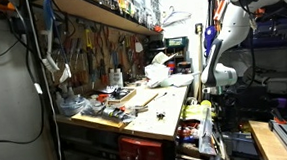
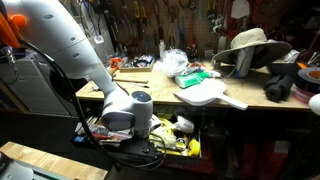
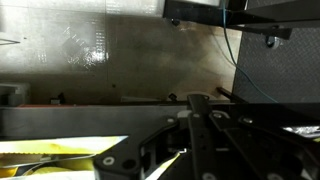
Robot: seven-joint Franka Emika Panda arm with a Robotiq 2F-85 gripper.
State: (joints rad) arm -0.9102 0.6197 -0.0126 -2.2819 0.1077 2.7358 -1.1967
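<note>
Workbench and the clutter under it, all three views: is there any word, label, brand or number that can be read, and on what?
No text can be read in any view.
Green and white packet on the wooden workbench: print blurred, unreadable.
Yellow packaging below the bench: markings too small.
Red toolbox under the bench: no legible label.

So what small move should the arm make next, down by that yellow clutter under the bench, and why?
Probably lower the black gripper slightly toward the yellow clutter. The white arm is bent down beside the wooden workbench, and the wrist view shows the yellow things just beside the gripper, seemingly untouched.
</note>
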